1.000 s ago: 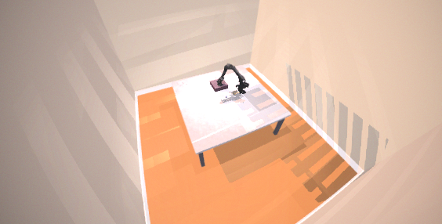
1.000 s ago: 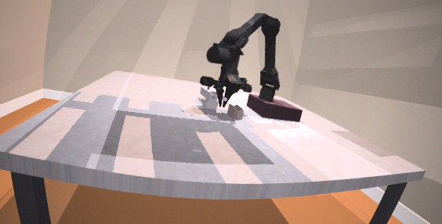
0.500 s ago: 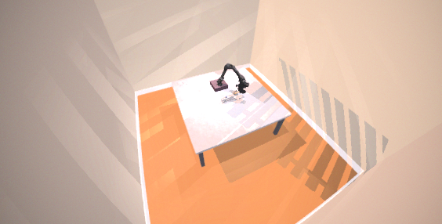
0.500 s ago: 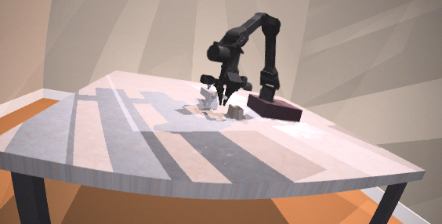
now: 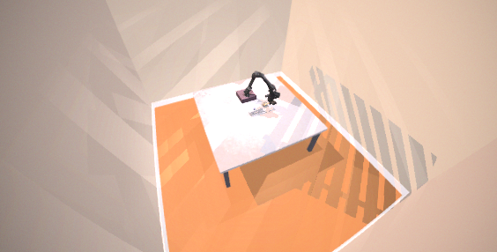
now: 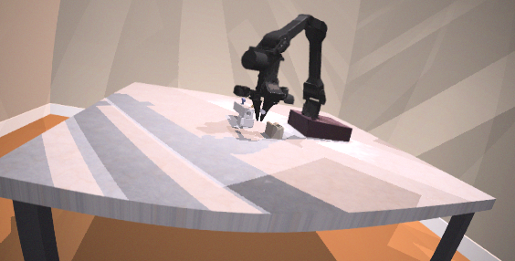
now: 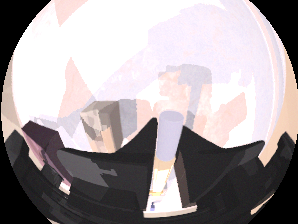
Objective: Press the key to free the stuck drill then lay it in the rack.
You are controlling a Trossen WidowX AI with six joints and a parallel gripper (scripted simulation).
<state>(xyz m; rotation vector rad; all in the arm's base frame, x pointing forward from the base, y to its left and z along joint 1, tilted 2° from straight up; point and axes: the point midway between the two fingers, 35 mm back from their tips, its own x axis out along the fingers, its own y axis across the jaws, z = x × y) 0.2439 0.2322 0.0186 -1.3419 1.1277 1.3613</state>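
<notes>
My gripper (image 6: 263,115) (image 5: 270,101) (image 7: 166,127) points down over the table near the arm's base. It is shut on a thin pale drill (image 7: 165,145), which runs lengthwise between the two dark fingers in the wrist view. A small white block-like fixture (image 6: 244,117) stands just left of the fingertips. A small tan block (image 6: 274,129) (image 7: 100,119) stands on the table just right of and in front of them. I cannot tell the key or the rack apart at this size. In the top view a pale flat piece (image 5: 256,113) lies beside the gripper.
The arm stands on a dark maroon base plate (image 6: 320,126) (image 5: 245,96) at the back of the white table (image 6: 137,172) (image 5: 247,148). Striped shadows fall across the table top. An orange floor surrounds the table.
</notes>
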